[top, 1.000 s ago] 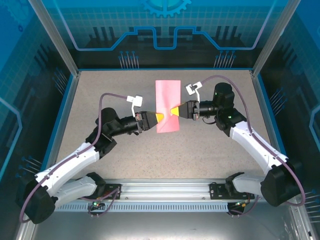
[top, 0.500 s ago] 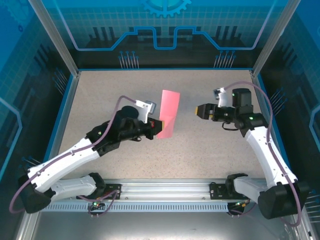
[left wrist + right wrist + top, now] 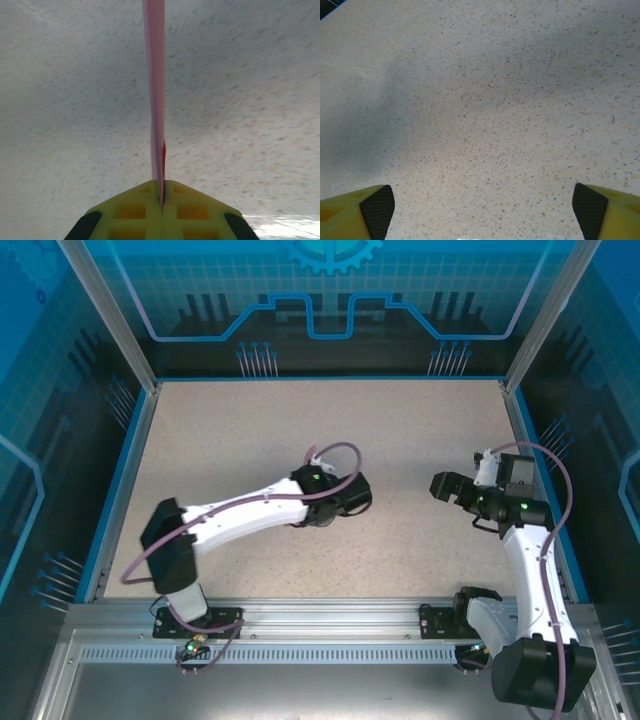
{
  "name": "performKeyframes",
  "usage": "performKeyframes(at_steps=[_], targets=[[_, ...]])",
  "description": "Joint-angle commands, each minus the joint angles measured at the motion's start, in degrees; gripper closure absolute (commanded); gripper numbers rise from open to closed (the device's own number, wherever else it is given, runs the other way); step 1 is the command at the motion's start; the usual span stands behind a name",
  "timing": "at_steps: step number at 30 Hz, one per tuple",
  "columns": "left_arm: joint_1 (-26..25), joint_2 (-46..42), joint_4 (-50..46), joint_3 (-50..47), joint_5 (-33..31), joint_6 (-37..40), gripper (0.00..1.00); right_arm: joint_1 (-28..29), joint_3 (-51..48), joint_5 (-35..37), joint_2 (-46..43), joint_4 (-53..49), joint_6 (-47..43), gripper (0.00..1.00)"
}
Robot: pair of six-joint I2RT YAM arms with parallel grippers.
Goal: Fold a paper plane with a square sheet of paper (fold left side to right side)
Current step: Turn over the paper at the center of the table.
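Note:
The pink-red sheet of paper [image 3: 155, 75] stands edge-on in the left wrist view, a thin doubled strip running from the top edge down into my left gripper [image 3: 161, 196]. The yellow fingers [image 3: 135, 212] are shut on its lower edge, above the speckled tabletop. From above, the left arm's wrist [image 3: 338, 496] reaches to the table's middle and covers its own fingers and the paper. My right gripper [image 3: 441, 485] hangs at the right side, well apart from the left one. Its fingertips [image 3: 377, 205] stand wide open with bare tabletop between them.
The speckled beige tabletop [image 3: 230, 430] is bounded by a low blue rim [image 3: 128, 470] and transparent blue enclosure walls. An aluminium rail [image 3: 320, 615] carrying the arm bases runs along the near edge.
The right gripper let go of the paper and drew back to the right. The left arm turned its gripper near the table's middle, carrying the paper under its wrist, out of the top camera's sight.

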Motion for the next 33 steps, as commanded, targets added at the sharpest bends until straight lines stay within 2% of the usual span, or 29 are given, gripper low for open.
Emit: performKeyframes(at_steps=[1, 8, 16, 20, 27, 32, 33], targets=[[-0.54, 7.55, -13.77, 5.18, -4.02, -5.68, 1.0, -1.49, -1.13, 1.52, -1.19, -1.61, -2.11, 0.03], [-0.37, 20.85, -15.48, 13.42, 0.82, -1.87, 1.0, -3.01, -3.42, -1.88, -2.33, 0.0, -1.53, 0.01], [0.16, 30.3, -14.05, 19.27, 9.15, 2.92, 0.99, -3.14, -5.69, -4.37, -2.41, 1.58, -0.82, 0.01], [0.73, 32.49, -11.8, 21.01, 15.16, 5.41, 0.96, -3.1, -6.88, -4.65, -2.02, 2.59, -1.29, 0.01], [2.56, 33.57, -6.28, 22.48, 25.12, 8.46, 0.82, -3.11, -6.77, -6.84, 0.43, 3.13, -1.96, 0.01], [4.53, 32.08, 1.34, 22.34, 33.0, 10.72, 0.79, -3.14, -6.54, -7.35, 1.1, 2.86, -2.14, 0.01], [4.88, 31.6, 3.0, 22.09, 34.93, 11.0, 0.76, -3.17, -6.5, -7.87, 1.25, 2.91, -1.97, 0.01]])
